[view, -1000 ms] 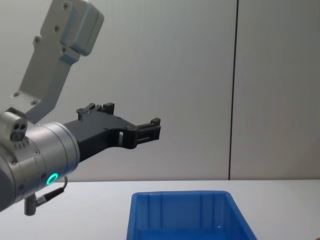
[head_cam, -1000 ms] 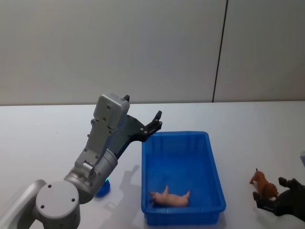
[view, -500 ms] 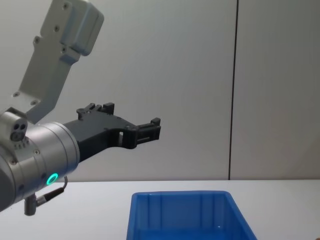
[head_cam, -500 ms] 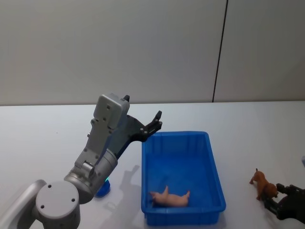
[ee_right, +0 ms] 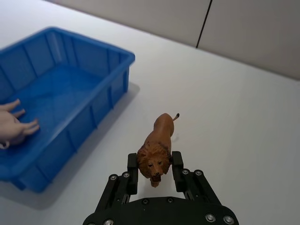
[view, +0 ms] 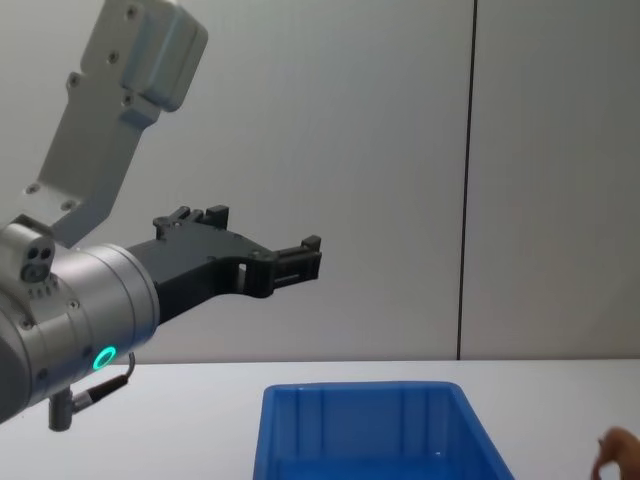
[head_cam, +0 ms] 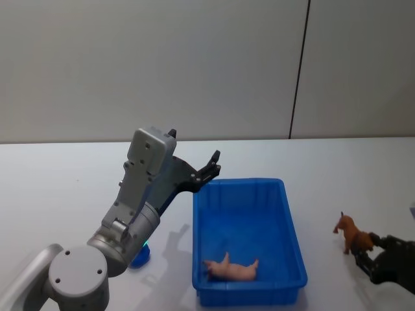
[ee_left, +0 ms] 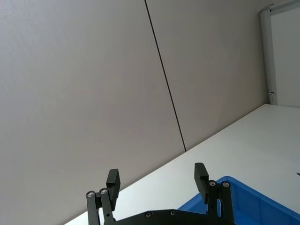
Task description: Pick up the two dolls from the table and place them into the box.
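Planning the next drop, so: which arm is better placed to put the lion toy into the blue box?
Right. The right gripper is shut on the lion beside the box; the left gripper hangs open and empty, raised on the box's other side.

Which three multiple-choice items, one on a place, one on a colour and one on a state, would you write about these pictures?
1. Where is the pink figure?
A. lying inside the blue box
B. beside the box
C. balanced on its rim

2. What colour is the lion toy between the fingers of the right gripper?
A. green
B. brown
C. white

3. How are the fingers of the left gripper?
A. shut on a toy
B. open, holding nothing
C. shut on the box's rim

Answers:
1 A: it lies on the box's floor, at the end nearer the robot.
2 B: its body and mane are orange-brown.
3 B: the fingers stand wide apart with nothing between them.
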